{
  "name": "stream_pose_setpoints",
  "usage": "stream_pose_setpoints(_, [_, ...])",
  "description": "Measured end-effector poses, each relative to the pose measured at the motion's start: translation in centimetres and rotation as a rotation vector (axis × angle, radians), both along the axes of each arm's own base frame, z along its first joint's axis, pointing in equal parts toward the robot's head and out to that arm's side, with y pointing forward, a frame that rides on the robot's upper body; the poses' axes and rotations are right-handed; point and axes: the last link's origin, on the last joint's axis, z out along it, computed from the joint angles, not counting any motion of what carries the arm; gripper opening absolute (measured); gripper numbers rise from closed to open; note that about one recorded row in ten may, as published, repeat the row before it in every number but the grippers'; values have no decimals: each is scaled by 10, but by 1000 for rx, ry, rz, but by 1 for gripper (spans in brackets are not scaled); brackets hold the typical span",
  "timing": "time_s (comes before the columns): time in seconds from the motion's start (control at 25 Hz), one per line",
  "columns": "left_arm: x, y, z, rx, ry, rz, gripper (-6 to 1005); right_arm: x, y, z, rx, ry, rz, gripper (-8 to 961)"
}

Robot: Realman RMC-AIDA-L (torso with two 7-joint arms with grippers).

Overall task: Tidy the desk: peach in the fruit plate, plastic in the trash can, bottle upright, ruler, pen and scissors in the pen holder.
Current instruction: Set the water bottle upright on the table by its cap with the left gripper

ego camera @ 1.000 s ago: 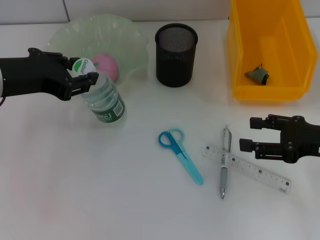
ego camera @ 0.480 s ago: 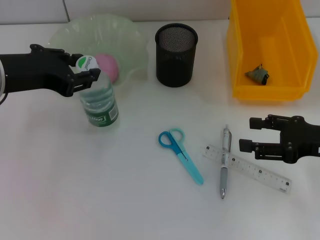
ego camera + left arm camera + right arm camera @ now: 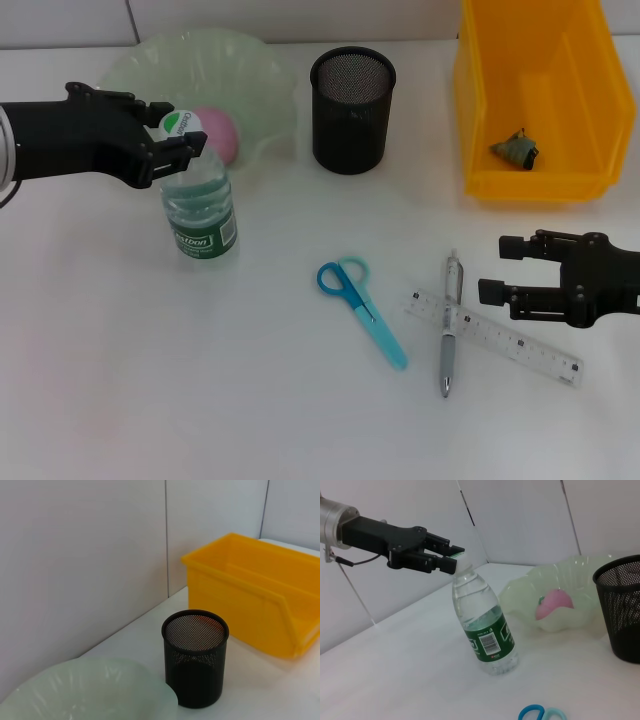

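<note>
Bottle [image 3: 199, 208] stands almost upright on the desk [image 3: 200, 380], its cap pinched by the left tool [image 3: 172, 146]. Behind it the peach [image 3: 215, 131] sits in the plate [image 3: 250, 80]. The right tool [image 3: 498, 268] hovers spread beside the ruler [image 3: 500, 337], which lies under the pen [image 3: 449, 325]; scissors [image 3: 362, 310] lie nearby. Plastic [image 3: 514, 148] rests in the bin [image 3: 480, 100], next to the holder [image 3: 352, 97].

Left wrist view: holder [image 3: 195, 657], bin [image 3: 250, 595], plate rim [image 3: 90, 685].

Right wrist view: left tool [image 3: 447, 560] grips the bottle [image 3: 482, 625] top; peach [image 3: 554, 604] in the plate [image 3: 580, 570].
</note>
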Motion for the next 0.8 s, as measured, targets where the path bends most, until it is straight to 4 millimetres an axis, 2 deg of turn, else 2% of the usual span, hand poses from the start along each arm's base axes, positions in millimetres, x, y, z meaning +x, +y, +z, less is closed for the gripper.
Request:
stream_pose_setpoints(0.24, [1,1,0,3,-4,0,432,0,0,0,-1,0,1,775])
stream_pose_setpoints(0.48, [3,5,8,53,-42,3,462,0,0,0,0,-2,2,775])
stream_pose_setpoints(0.76, [10,5,20,92,-74,-35,718,-4,4,8,12,-4,-15,774])
stream_pose_setpoints(0.8, [18,-8,22,93,-118,-173,750,-5,5,10,15,-7,-18,774])
